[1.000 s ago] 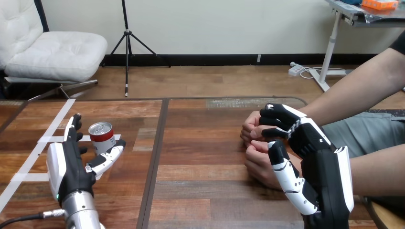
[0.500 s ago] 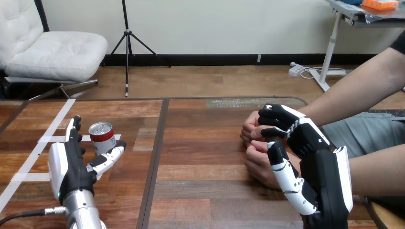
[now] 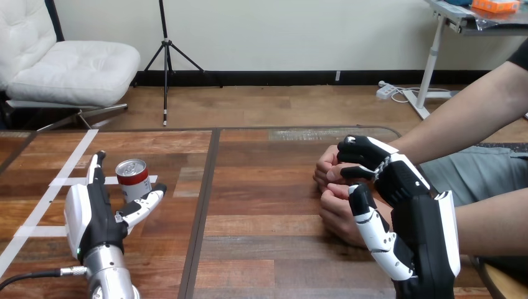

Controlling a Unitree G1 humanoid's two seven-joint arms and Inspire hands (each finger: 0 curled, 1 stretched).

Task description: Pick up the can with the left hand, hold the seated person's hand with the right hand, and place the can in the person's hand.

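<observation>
- Can point(image 3: 132, 180): red-banded with a silver top, upright on the wooden table point(image 3: 261, 249). It sits toward 9 o'clock from the table's middle, just beside a strip of white tape point(image 3: 37, 212), and is not lifted.
- Left hand point(image 3: 93, 215): spread wide with the can at its 1 o'clock. Its straight fingers point(image 3: 96, 174) run along the can's 9 o'clock side with a gap showing. Its thumb point(image 3: 146, 202) reaches under the can's 5 o'clock side, and whether it touches cannot be told.
- Right hand point(image 3: 408, 199): at the table's 3 o'clock side. Its fingers point(image 3: 361, 152) are curled over the person's upper hand point(image 3: 327, 171), and its thumb point(image 3: 370, 224) hovers above the person's lower hand point(image 3: 339, 215). It hovers and holds nothing.
- Person's hands: both loosely closed, one above the other and touching. No open palm is offered.
- Change over the last second: the left forearm has slid a little toward 3 o'clock, and the hand has crept slightly closer round the can. The can, the right hand and the person's hands have not moved.
- Meaning for the task: the right hand has no hold yet. The can's grasp is framed but not closed. Closing the fingers and thumb appears to be the next step, then the lift and the carry toward 3 o'clock.
- Risk: the person's hand likely needs to open before it can receive the can.
</observation>
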